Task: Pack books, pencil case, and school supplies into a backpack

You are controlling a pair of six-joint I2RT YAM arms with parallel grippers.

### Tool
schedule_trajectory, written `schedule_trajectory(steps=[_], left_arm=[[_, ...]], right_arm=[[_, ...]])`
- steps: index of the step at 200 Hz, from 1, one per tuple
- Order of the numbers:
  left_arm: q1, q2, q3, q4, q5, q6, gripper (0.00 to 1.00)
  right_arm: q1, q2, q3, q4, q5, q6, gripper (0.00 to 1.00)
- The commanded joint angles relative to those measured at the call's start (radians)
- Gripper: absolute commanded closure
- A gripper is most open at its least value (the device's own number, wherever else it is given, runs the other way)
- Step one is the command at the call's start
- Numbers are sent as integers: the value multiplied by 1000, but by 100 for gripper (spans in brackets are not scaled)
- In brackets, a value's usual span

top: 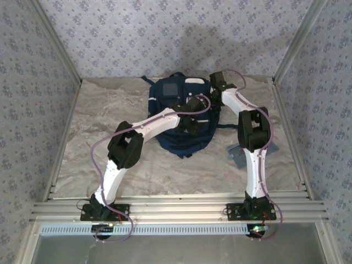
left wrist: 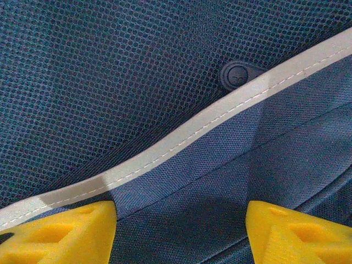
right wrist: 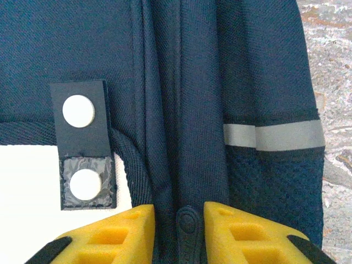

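The navy backpack (top: 177,144) lies flat at the far middle of the marbled counter (top: 99,121). A flat grey-blue piece (top: 235,155) sits on the counter off its right side, half hidden under my right arm. My left jaws stand well apart just above the backpack's mesh panel (left wrist: 110,82) and white stripe (left wrist: 181,137), while my right jaws are nearly together around a dark zipper pull (right wrist: 190,226), beside a black tab (right wrist: 82,144) with two white dots; I cannot tell whether they pinch it.
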Motion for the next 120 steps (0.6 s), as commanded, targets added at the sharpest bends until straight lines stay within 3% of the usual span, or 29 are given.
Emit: schedule_trajectory(steps=[1,53,91,120], left_arm=[[-1,-7,-10,-8,50,-24,36],[-1,-13,-10,-6,51,-26,36],[1,-3,-4,1,52,-31,36],[9,15,-4,22,57,-44,36]], right_arm=[[4,42,26,-66,25,-26,75],[-2,69,19,-93,14,-14,73],[-15,24,-26,-76,-26,3,94],[-28,-84,-119,18,-76,26,100]])
